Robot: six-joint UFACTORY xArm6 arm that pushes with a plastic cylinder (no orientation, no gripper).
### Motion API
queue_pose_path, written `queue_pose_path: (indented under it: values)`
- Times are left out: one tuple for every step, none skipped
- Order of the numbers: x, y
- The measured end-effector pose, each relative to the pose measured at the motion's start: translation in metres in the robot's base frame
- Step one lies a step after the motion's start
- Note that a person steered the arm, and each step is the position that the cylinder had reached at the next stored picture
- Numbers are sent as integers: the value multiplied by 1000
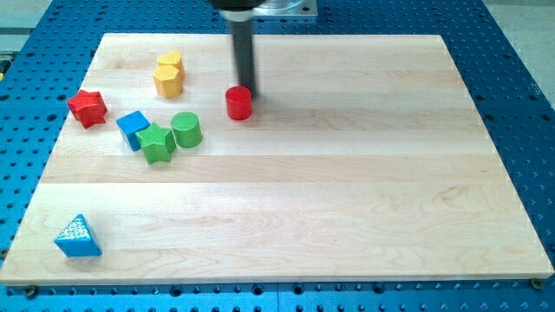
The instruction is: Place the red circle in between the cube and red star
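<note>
The red circle (pixel 238 102), a short red cylinder, stands on the wooden board a little left of centre near the view's top. My tip (pixel 246 89) is right at its upper right edge, touching or nearly touching it. The blue cube (pixel 133 128) sits to the left, and the red star (pixel 88 107) lies further left near the board's left edge. A narrow gap separates the cube and the star.
A yellow block (pixel 169 74) lies above the cube. A green star (pixel 157 143) and a green cylinder (pixel 186 129) sit just right of the cube, the star touching it. A blue triangle (pixel 78 237) lies at the board's bottom left corner. The board's edge (pixel 277 279) borders blue perforated table.
</note>
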State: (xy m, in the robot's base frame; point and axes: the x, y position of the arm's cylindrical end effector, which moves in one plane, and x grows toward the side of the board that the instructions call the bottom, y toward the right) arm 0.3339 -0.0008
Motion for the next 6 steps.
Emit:
queue_pose_path:
  values:
    - [29, 1]
    - [32, -63]
    - [32, -125]
    - [32, -171]
    - [32, -184]
    - [33, -210]
